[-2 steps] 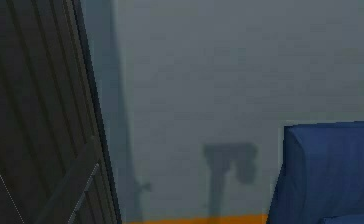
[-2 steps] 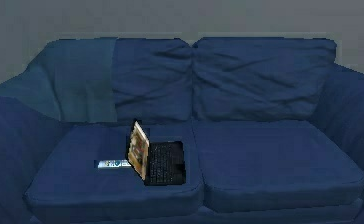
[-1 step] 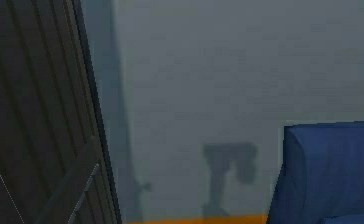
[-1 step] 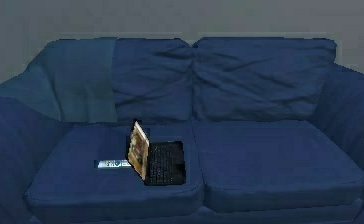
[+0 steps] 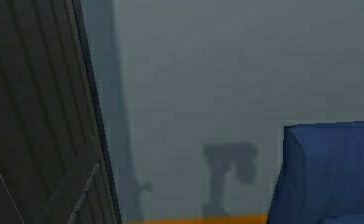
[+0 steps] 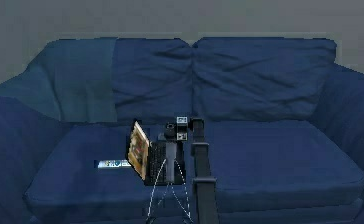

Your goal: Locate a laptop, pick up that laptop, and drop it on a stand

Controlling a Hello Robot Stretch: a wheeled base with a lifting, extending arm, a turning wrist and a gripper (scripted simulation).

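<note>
Pickup stage, I'd say: the laptop point(image 6: 138, 152) lies open just left of the sofa point(image 6: 260, 150) seat's middle, with the arm point(image 6: 202, 175) close by. I cannot tell whether the jaws hold it. Next comes a clean lift.

A dark blue sofa point(image 6: 270, 150) carries the things. On its seat, just left of the pincer point(image 6: 162, 182), lies an open laptop point(image 6: 138, 150), its screen raised and its base stretching toward the pincer.
</note>
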